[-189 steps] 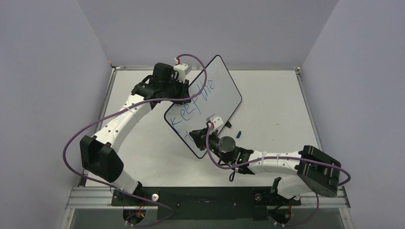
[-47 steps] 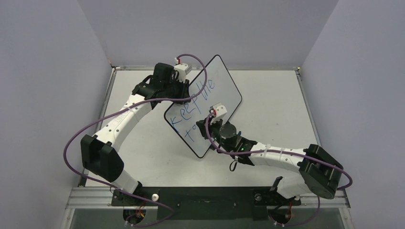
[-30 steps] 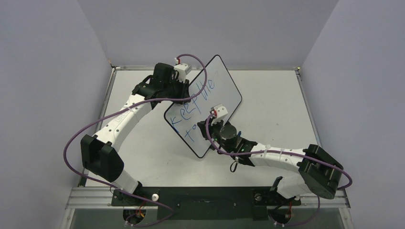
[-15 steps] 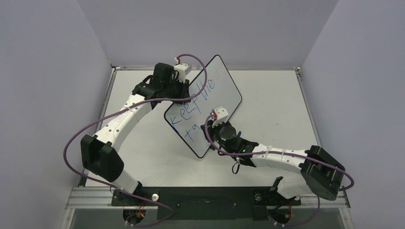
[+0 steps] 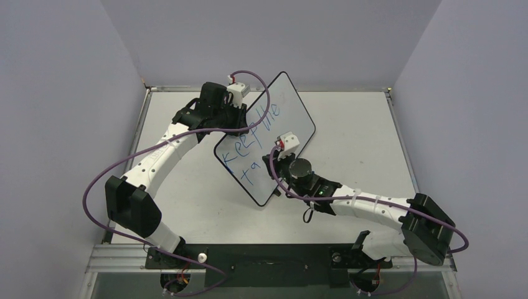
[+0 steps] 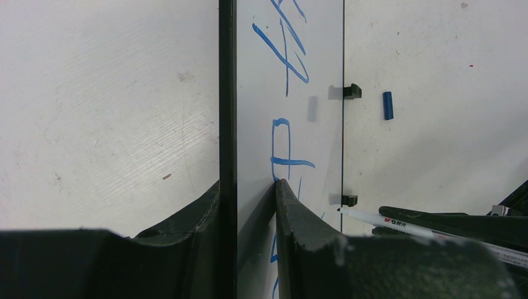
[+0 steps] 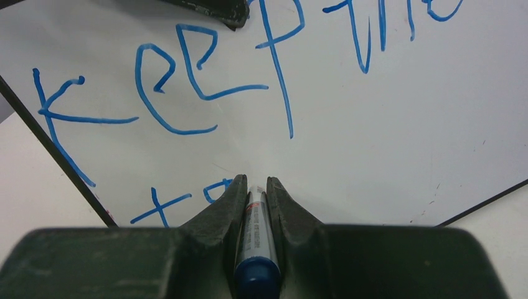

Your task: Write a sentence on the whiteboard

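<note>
Top external view: two arms working at one whiteboard

At the left, the left gripper (image 5: 235,112) is clamping the whiteboard (image 5: 292,112) by its edge, and the board is leaning at a tilt on the table (image 5: 355,124). Across its face the sentence (image 5: 252,140) is reading "keep the", with a few letters beginning beneath. At the right, the right gripper (image 7: 252,182) is pinching a blue-ended marker (image 7: 254,237), which is pointing at the board just beside those lower letters.

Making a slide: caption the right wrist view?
Right gripper holds a marker at the whiteboard; the sentence reads "Keep the", second line begun.

Blue sentence (image 5: 241,149) on white, black-rimmed whiteboard (image 5: 292,118).
</note>
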{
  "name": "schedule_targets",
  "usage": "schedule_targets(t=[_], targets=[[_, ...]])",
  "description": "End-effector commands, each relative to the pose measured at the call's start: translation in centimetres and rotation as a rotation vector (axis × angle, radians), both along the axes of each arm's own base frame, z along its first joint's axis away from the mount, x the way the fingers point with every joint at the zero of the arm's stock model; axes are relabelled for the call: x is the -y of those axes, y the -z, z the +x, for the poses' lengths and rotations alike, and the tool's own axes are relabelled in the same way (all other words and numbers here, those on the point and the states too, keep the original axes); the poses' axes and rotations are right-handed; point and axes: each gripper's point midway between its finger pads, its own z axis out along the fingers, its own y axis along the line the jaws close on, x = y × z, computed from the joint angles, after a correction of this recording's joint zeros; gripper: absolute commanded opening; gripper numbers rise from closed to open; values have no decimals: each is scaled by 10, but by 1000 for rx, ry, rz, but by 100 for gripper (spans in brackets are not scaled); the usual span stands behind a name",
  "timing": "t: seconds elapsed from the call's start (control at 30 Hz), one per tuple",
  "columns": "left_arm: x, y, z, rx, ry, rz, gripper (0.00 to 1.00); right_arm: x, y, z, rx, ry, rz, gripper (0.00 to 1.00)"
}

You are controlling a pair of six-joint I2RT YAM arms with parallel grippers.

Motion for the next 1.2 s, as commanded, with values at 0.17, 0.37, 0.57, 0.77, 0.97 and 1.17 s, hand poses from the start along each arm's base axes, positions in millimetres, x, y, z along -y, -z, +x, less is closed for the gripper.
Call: schedule_targets(t=[0.17,0.37,0.57,0.77,0.97,1.17], targets=[[-3,52,-12,-63,50,152,0,-9,-26,18,51,20,71,0],[-3,51,-12,-61,49,151,0,-14,-25,21,45,9,103,0],[-3,51,-12,-62,49,153,0,-16,-16,22,28,-1,105,0],[-4,51,-12,-63,49,154,0,-15,-8,21,13,-1,94,0],[-4,51,-12,-62,49,153,0,-12,4,17,-10,-4,82,0],[-4,51,-12,-60,49,155,0,-6,13,11,-37,-2,76,0]])
